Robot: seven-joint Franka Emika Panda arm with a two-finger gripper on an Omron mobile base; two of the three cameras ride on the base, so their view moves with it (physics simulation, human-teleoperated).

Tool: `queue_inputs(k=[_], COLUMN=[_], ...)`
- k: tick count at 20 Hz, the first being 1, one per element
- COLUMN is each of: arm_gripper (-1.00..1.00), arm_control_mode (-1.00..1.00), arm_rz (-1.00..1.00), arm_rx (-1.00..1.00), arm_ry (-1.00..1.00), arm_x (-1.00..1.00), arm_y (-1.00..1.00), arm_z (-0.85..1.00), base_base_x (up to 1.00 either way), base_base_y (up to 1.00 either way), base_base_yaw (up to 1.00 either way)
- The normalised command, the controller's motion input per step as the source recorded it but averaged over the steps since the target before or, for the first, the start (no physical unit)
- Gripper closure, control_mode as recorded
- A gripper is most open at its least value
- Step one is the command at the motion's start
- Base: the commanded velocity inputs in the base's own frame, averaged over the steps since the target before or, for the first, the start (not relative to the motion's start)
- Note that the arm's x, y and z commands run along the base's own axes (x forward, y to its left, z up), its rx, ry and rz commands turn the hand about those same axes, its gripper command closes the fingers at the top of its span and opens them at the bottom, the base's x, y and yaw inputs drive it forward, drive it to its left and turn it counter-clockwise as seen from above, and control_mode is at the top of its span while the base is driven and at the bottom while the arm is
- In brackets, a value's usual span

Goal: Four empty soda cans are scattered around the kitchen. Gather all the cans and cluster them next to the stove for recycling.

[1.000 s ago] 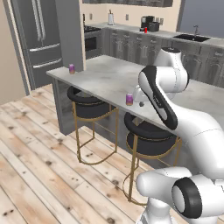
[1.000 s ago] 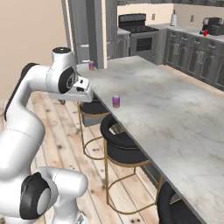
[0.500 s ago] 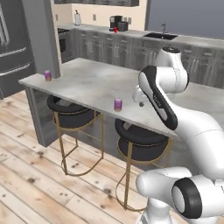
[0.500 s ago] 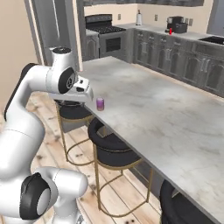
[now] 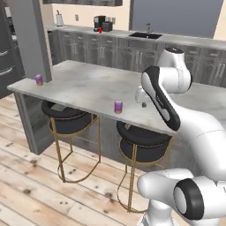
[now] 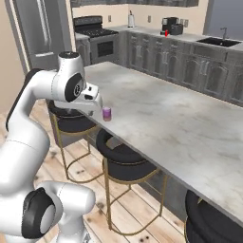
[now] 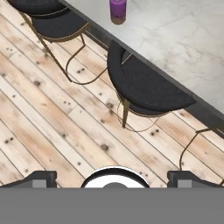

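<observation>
Counter edge: purple can (image 5: 118, 106) stands near it, above black stools (image 7: 144, 85)
Can vs fingers: well ahead of gripper (image 7: 112, 178), apart
Fingers: parted, holding nothing

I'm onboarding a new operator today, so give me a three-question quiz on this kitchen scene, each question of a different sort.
1. True or false: the nearer purple can stands upright near the island counter's front edge, above the bar stools.
2. How many purple cans stand on the island? A) one B) two C) three
3. Fill in: the red can stands on the back counter beside the black ______.

Key: 1 true. 2 B, the second one stands at the island's far left corner. 3 coffee machine.
</observation>
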Motion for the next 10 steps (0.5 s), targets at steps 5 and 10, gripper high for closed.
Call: queue_inputs(k=[5,10], arm_gripper=[-1.00,-1.00], arm_control_mode=[1.00,1.00], arm_rz=[0.00,0.00], arm_rx=[0.00,0.00], arm_ry=[0.00,0.00], arm_x=[0.00,0.00], arm_y=[0.00,0.00], arm_z=[0.00,0.00], base_base_x=[-0.06,-0.01], base_base_y=[0.62,0.59], base_base_yaw=[-0.23,-0.26])
